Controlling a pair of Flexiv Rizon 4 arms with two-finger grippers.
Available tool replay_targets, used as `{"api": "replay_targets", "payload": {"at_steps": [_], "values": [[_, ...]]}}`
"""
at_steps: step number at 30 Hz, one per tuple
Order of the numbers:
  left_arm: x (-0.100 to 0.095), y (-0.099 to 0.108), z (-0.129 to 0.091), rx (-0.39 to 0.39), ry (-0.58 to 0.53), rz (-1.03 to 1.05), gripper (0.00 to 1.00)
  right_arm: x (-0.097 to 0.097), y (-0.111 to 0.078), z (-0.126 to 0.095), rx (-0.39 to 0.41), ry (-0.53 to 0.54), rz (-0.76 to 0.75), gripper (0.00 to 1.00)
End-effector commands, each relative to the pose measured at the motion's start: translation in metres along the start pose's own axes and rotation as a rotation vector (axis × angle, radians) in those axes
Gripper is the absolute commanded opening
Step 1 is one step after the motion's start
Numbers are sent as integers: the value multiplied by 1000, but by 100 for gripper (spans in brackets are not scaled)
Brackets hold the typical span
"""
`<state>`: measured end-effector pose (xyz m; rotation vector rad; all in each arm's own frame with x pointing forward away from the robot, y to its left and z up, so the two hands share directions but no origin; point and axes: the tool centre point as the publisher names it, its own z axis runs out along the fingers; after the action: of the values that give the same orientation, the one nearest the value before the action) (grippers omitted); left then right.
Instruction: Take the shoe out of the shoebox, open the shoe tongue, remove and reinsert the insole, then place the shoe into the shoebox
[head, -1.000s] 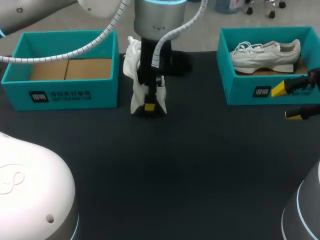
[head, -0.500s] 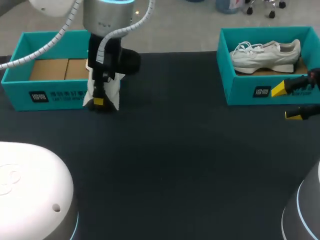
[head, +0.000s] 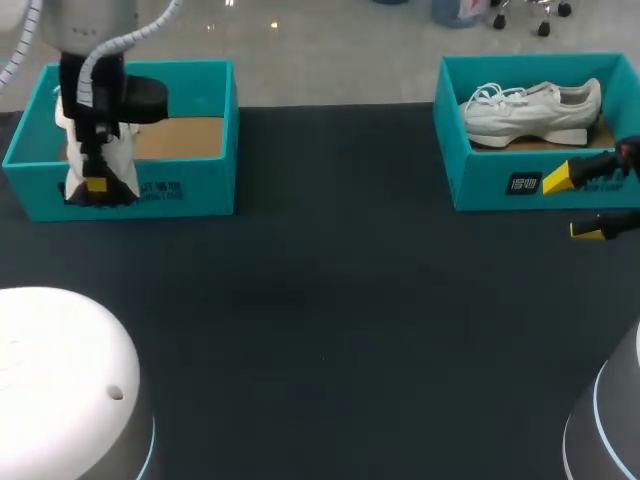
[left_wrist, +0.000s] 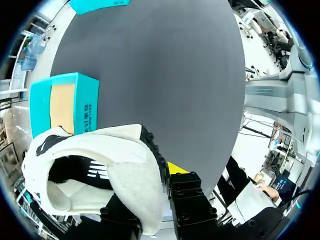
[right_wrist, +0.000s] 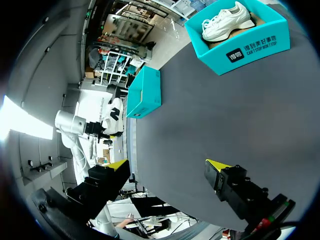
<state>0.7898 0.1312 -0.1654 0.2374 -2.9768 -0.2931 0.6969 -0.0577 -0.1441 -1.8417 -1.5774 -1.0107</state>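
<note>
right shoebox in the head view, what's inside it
One white shoe on a brown cardboard floor. The shoe covers most of that floor, and the shoebox hides its front strip behind the near wall.

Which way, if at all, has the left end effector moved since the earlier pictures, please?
Yes: the left end effector, holding the white shoe, moved left, reaching the left shoebox.

The shoe (head: 122, 168) now over left shoebox (head: 192, 188)

The head camera is looking down from behind; both wrist cameras are peering outward, all sharing the teal shoebox (head: 200, 195) ahead.
</note>
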Motion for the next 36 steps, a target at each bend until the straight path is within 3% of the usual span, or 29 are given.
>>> {"api": "replay_targets", "payload": {"at_steps": [1,8,17,28,36], "values": [[-7,57,-1,118,-1,-27,0,0,0,1,-1,-3,1,100],[-26,83,6,95,8,-100,0,0,0,1,-1,-3,1,100],[-75,115,10,54,38,-179,0,0,0,1,-1,-3,1,100],[-126,127,15,19,60,-230,0,0,0,1,-1,-3,1,100],[-162,138,21,58,69,-200,0,0,0,1,-1,-3,1,100]]}}
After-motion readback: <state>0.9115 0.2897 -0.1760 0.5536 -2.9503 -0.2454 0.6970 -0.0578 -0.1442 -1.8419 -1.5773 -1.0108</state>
